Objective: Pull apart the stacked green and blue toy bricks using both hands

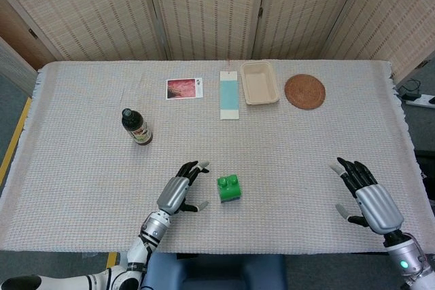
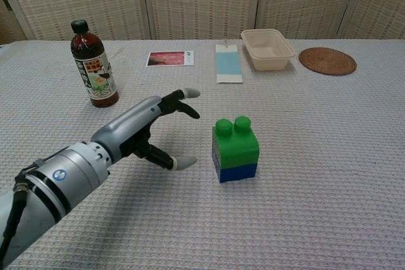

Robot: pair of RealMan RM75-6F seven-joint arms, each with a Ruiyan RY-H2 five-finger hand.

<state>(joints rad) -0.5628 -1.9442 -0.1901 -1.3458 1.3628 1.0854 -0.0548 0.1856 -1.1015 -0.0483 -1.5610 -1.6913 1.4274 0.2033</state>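
Nothing's pulled apart yet: green brick (image 2: pixel 236 143) sits on blue brick (image 2: pixel 238 172), left hand (image 2: pixel 155 132) just beside it and right hand (image 1: pixel 367 195) well off, both spread and empty.

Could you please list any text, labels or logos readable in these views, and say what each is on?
No text is legible.
Bottle: label print too small to read.
Photo card: small mark, blurred.
Left arm: round blue logo, no readable letters.
Bricks: no text.

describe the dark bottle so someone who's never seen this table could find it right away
On the cloth-covered table, look to the left half, ahead of the left hand. The bottle stands upright by itself there. It is the only tall item: dark, with a black cap and a printed label.
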